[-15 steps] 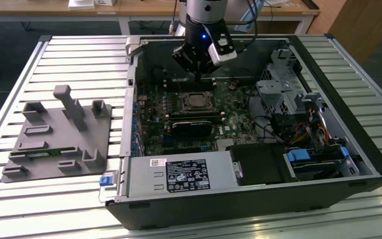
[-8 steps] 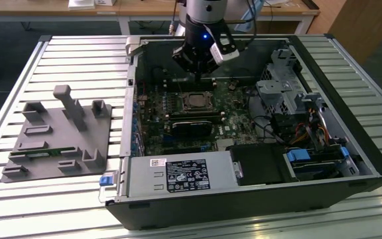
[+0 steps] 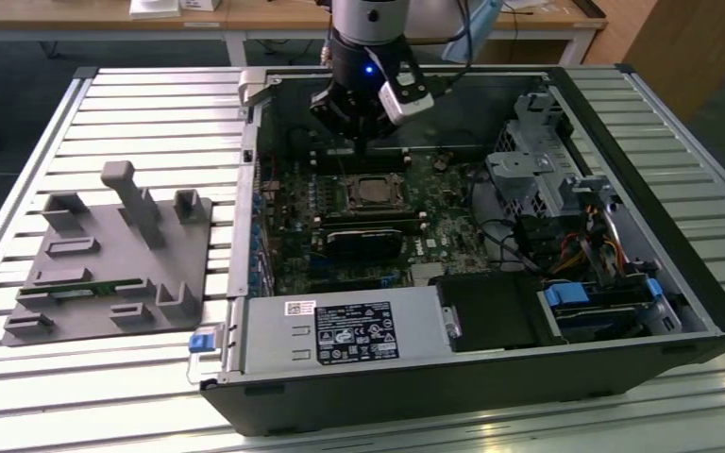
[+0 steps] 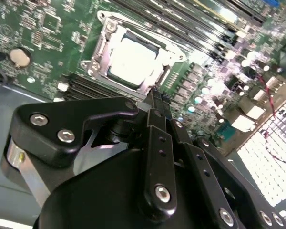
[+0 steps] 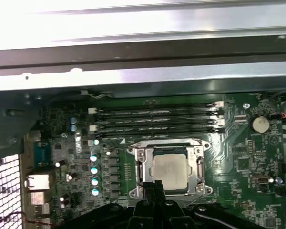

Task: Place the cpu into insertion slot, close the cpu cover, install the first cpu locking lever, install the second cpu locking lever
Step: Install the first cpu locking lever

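Observation:
The cpu [image 5: 170, 171], a square chip with a dull silver top, lies flat in the insertion slot [image 5: 131, 151] on the green board; it also shows as cpu [image 4: 133, 59] and cpu [image 3: 372, 192]. The silver cpu cover [image 5: 198, 164] frames it and lies down flat around it, cover [image 4: 109, 40]. My gripper [image 5: 152, 186] is shut with nothing between its black fingers [image 4: 155, 114]. Its tips hover at the edge of the socket. In the exterior view the gripper [image 3: 360, 146] hangs just behind the socket. I cannot tell how the locking levers stand.
The open computer case [image 3: 665, 283] has tall walls all round. Inside are black memory slots [image 5: 157, 119], a coin battery [image 5: 260, 124], a black card [image 3: 362, 236], a power supply [image 3: 337, 330] and a drive cage [image 3: 539, 179]. A grey fixture plate [image 3: 110, 255] lies at the exterior view's left.

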